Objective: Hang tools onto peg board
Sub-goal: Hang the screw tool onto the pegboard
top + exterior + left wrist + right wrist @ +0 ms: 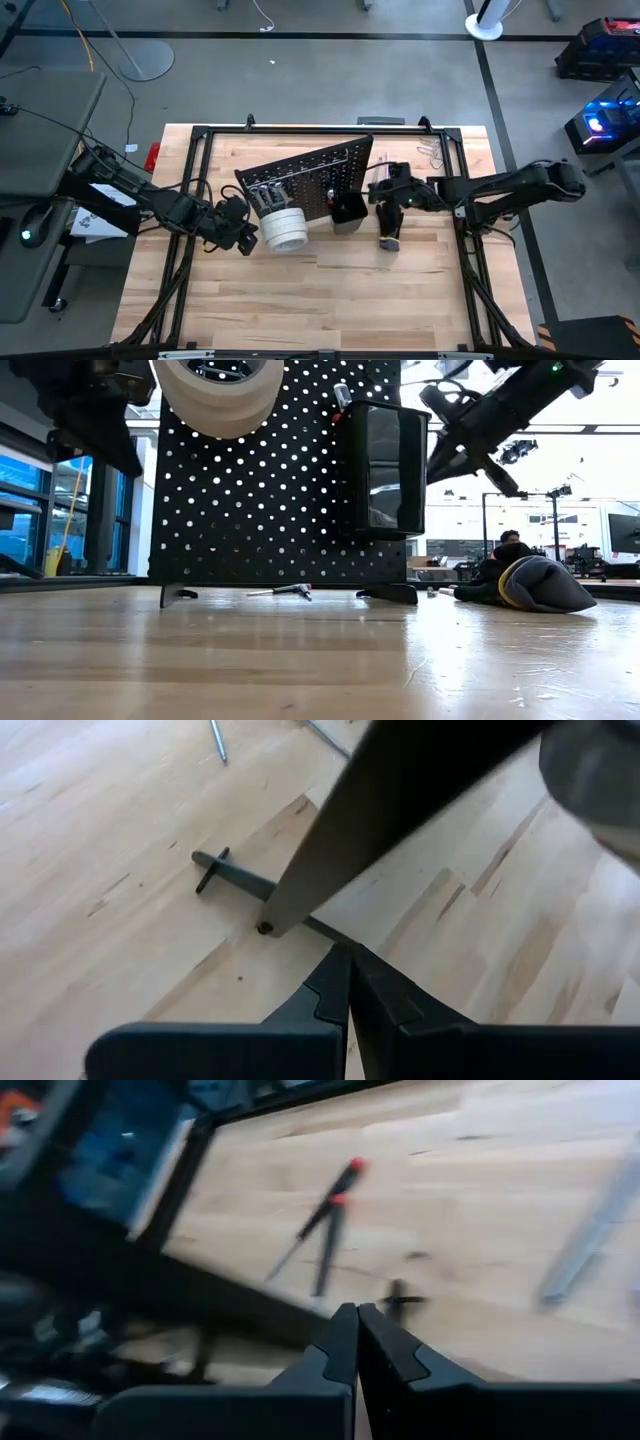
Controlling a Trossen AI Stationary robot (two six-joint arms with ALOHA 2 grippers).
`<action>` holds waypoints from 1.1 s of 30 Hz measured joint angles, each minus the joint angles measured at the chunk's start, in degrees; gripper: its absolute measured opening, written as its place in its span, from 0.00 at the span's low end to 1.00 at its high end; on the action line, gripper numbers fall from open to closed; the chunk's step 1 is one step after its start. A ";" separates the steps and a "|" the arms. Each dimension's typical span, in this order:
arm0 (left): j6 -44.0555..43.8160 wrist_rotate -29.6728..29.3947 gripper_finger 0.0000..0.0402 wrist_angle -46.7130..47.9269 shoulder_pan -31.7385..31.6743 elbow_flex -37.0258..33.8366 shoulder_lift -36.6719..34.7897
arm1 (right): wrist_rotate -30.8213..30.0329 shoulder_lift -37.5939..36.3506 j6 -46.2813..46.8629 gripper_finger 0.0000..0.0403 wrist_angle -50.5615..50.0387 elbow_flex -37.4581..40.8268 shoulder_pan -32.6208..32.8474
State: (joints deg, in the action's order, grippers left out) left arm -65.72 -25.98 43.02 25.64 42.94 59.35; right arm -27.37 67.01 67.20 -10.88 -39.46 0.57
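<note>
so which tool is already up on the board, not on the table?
The white tape rolls, hanging at the peg board's left end by the left gripper. The black glove bundle lies on the table.

Peg board (270,490): upright black panel of small holes, on two flat feet on the wooden table (300,660).
Tape rolls (218,395): white stack hanging high on the board's face.
Black bin (385,470): glossy box mounted on the board.
Small tool (285,591): lying flat at the board's base.
Glove bundle (535,585): dark heap on the table beside the board.
Person (510,540): partly seen far behind the bundle.
</note>
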 joint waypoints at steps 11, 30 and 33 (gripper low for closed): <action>-2.24 -0.03 0.00 1.96 1.80 0.00 -0.10 | 6.72 -5.91 4.20 0.00 -23.45 0.00 -10.04; -4.73 2.98 0.00 2.70 1.82 0.00 -0.17 | 21.95 17.75 -31.54 0.24 -19.51 -6.93 -35.82; -4.74 3.48 0.00 2.72 1.82 0.00 -0.17 | 20.65 21.13 -34.69 0.35 -21.68 -10.13 -35.79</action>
State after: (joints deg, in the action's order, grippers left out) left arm -70.46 -22.50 45.73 27.46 42.94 59.18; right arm -6.72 88.14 32.50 -32.56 -49.59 -35.22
